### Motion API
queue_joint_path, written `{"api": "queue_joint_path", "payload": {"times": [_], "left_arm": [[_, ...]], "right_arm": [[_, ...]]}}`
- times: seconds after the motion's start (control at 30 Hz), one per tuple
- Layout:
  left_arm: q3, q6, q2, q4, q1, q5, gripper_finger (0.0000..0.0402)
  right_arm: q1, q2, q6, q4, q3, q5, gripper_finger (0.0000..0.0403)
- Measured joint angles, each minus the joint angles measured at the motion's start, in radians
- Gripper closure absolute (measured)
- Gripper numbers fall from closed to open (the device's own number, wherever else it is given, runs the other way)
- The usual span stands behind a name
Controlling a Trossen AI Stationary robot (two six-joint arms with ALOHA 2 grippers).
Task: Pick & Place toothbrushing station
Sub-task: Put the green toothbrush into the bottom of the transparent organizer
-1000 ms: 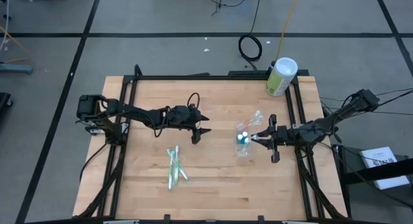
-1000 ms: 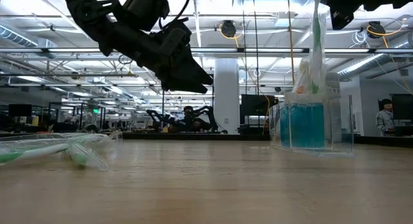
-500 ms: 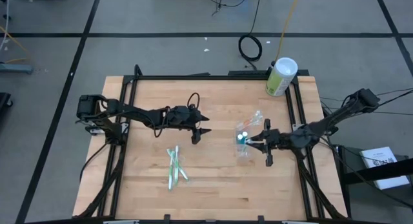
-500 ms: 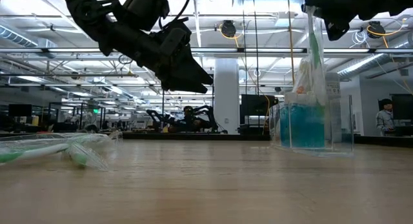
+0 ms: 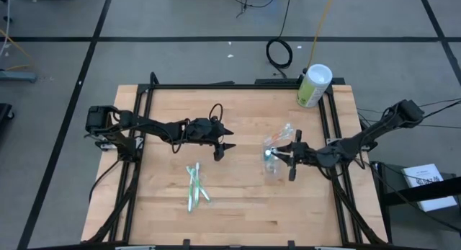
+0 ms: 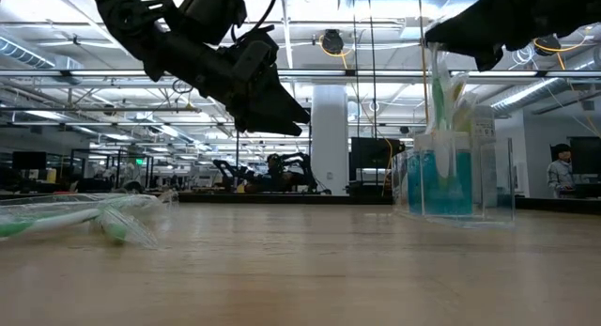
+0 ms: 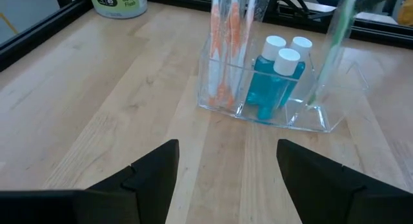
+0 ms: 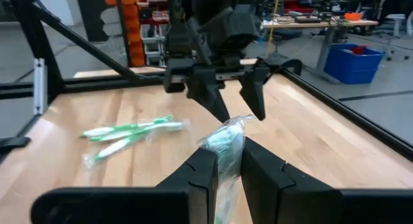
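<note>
Right now the right gripper sits over the clear cup on the right half of the wooden table, its fingers pinched together on a wrapped green toothbrush. Low view: that toothbrush stands tilted, lower end inside the cup, top end under the right gripper. Left wrist view shows the cup as a clear compartmented holder: orange-tinted wrapped brushes upright in one part, blue bottles with white caps in the middle, green toothbrush leaning into the end part.

Left gripper hangs above the table centre, near the cup but not touching it, fingers spread apart, holding nothing. In low view the left gripper is well off the tabletop.

Loose wrapped green toothbrushes lie flat on the table, toward the front, closer to the left arm, well apart from the cup. Same bundle shows in low view and in right wrist view, beyond the gripped brush.

Pale-green canister with white lid stands at the far right corner of the table, apart from the cup; its base shows in the left wrist view.

A person stands in the room at far right of low view.
</note>
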Motion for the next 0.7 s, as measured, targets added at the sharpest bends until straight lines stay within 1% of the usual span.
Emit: {"api": "queue_joint_path", "payload": {"times": [0.23, 0.7], "left_arm": [[0.000, 0.000, 0.000, 0.000, 0.000, 0.000, 0.0135], [0.000, 0.000, 0.000, 0.000, 0.000, 0.000, 0.0135]], "right_arm": [[-0.029, 0.044, 0.018, 0.000, 0.000, -0.002, 0.0353], [-0.035, 0.104, 0.026, 0.037, 0.000, -0.004, 0.0353]]}}
